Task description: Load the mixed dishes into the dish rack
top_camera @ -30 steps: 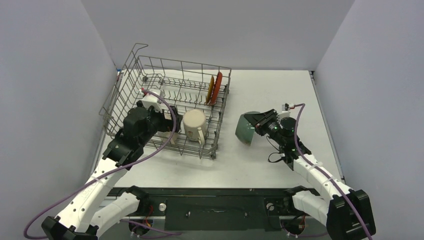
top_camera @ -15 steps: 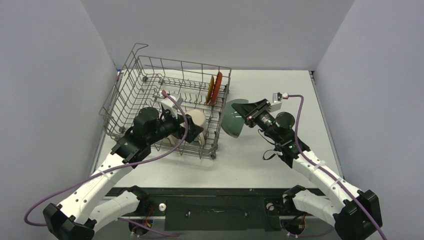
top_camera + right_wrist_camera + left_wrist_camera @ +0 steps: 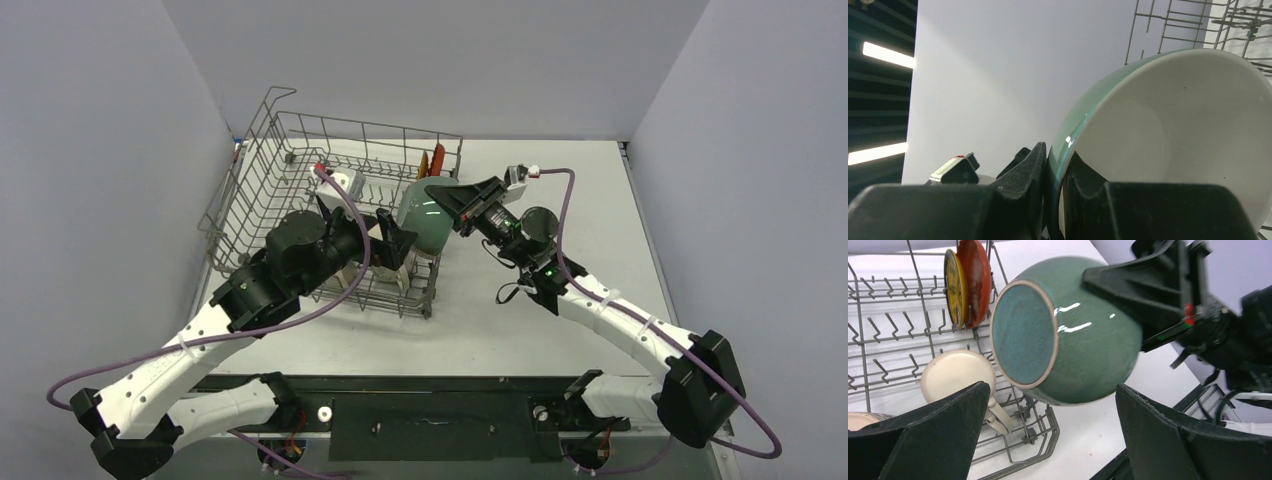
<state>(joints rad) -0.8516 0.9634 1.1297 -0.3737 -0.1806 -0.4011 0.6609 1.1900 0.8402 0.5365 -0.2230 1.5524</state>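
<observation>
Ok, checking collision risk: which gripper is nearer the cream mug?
Left. The left gripper hovers open just above the cream mug; the right gripper, farther right, grips the bowl.

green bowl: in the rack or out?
Out: the green bowl hangs tipped above the dish rack's right edge, rim pinched in the right hand.

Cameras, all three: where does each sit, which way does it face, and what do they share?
Top external: above and behind the arms, looking down at the grey wire dish rack; both arms show, left gripper open, right gripper pinching the green white-lined ceramic bowl.
Left wrist: on the left arm, facing the bowl's base over the rack; its black fingers frame the view.
Right wrist: on the right arm, looking along its fingers into the bowl.
Shared: all three see the bowl.
</observation>
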